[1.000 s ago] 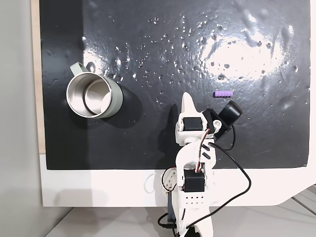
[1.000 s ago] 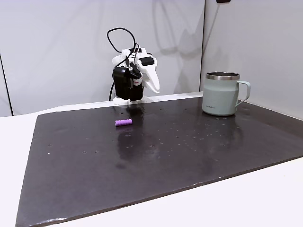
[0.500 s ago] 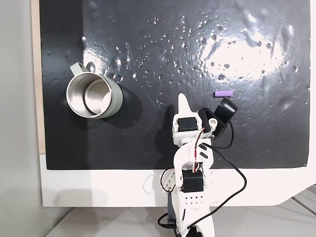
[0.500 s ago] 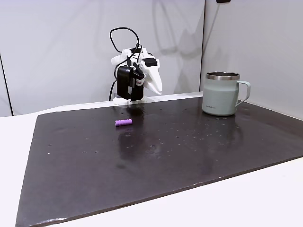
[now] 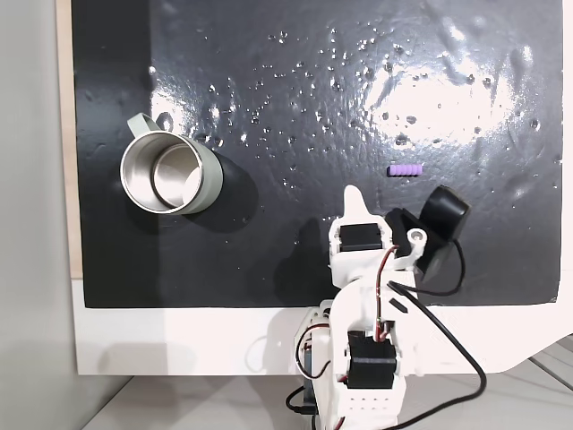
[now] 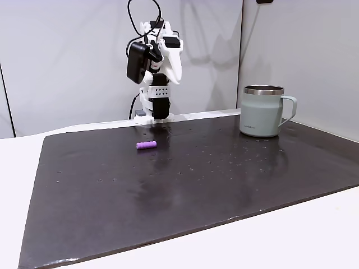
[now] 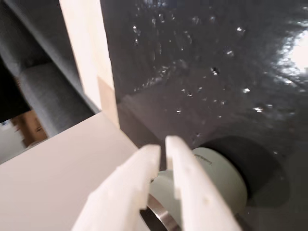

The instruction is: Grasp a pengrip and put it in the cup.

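Glossy black mat (image 5: 269, 81) over white counter (image 5: 179, 340), plain grey wall behind. Pengrip (image 5: 404, 169) lying flat on mat, off toward mat's right edge in a fixed view from above, well apart from cup (image 5: 170, 175) near left edge. Hand (image 7: 161, 144) raised well above mat, fingers nearly together, holding nothing. Looks light, soft, ribbed rubber, so likely grippy but prone to rolling; best pinched across the middle, fingers straddling the short axis. Tiny target, little margin. Wrist view: cup (image 7: 211, 178) partly covered by fingers (image 7: 134, 183) and cut by bottom edge; handle not made out. Tube bore too small to tell.
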`<state>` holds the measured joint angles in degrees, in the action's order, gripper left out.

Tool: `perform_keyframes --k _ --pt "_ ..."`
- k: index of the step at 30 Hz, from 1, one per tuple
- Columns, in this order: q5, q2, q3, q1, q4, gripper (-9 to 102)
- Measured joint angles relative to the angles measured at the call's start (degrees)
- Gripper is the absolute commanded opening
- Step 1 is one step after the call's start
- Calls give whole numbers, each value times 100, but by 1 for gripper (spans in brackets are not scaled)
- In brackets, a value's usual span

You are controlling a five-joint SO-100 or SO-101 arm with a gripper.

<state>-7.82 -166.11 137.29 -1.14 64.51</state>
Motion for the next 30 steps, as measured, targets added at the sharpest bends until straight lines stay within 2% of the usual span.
perform_keyframes --k 9,13,21,30 --pt "-554 1916 -2312 1011 1635 15" --pt "-756 3015 -3103 1564 2109 22" --pt "-976 4526 -3832 1978 2540 25" --pt "-1503 5590 -3937 2013 2558 27"
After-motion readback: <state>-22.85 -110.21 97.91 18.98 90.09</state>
